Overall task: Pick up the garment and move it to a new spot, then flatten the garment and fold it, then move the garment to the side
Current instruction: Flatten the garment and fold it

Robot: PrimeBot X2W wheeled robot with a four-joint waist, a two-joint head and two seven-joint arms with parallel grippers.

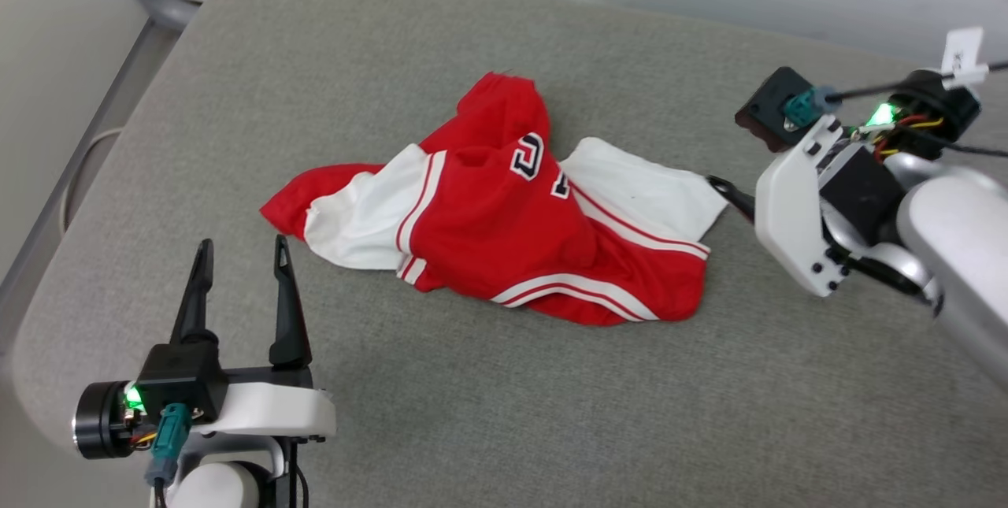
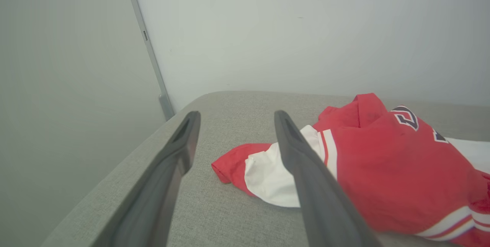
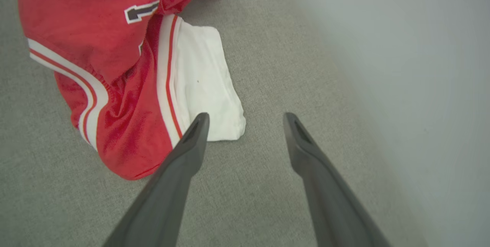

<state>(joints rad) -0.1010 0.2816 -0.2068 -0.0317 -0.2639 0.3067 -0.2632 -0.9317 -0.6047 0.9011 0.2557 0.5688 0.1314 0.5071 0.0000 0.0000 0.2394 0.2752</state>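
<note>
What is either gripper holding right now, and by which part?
Nothing is held. The left gripper and the right gripper both stand open, and the garment lies crumpled on the grey cushion.

garment (image 1: 488,232) lettering (image 1: 528,156) mostly buried in folds, wrist views crop it

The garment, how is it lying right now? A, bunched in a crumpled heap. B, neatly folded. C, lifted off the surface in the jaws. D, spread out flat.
A: the garment sits creased and bunched on the grey padded surface, its sleeves lying unevenly.
</note>
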